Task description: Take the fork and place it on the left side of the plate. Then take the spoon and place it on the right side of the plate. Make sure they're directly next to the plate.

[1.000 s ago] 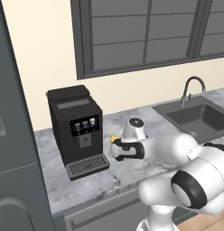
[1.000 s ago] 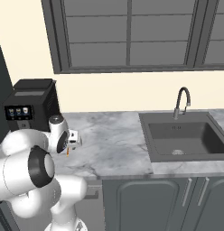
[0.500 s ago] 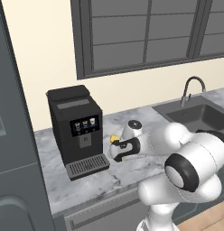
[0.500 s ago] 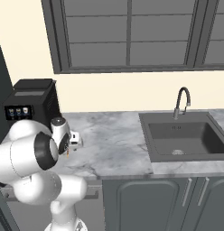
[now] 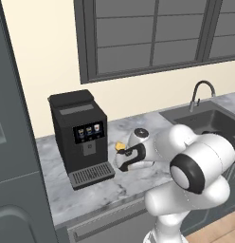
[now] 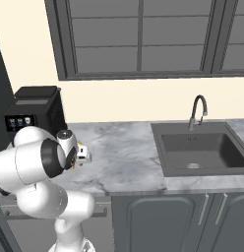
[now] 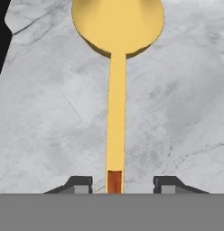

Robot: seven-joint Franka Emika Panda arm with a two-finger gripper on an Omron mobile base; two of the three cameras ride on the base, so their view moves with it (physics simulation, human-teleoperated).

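From the hand view I'm looking straight down the spoon [image 7: 116, 67]: its round yellow-gold bowl sits at the top of the picture and its thin straight handle runs down toward me, ending between the two dark fingertips [image 7: 80, 184]. The gripper [image 7: 119, 185] has a tip on each side of the handle's end, and there is a visible gap between the handle and each tip, so the jaws stand partly open around it. I cannot tell whether the pads lower down, out of sight, are touching the handle, so I won't call it a grip. Marbled grey counter [image 7: 186, 113] lies behind the spoon; I can't judge whether the spoon rests on it or is just clear of it.

In the left base view the gripper [image 5: 120, 153] is low over the counter [image 5: 91, 190], just to the right of the black coffee machine [image 5: 81, 135] and its drip grille. A small bit of yellow, the spoon [image 5: 120, 145], shows at the hand. The sink [image 5: 209, 121] and its curved faucet [image 5: 201, 92] are well apart to the right.

In the right base view the hand [image 6: 82, 155] is beside the arm's big white elbow, above the counter [image 6: 124, 157], with the coffee machine [image 6: 35, 110] behind to the left and the sink [image 6: 202, 152] far to the right.
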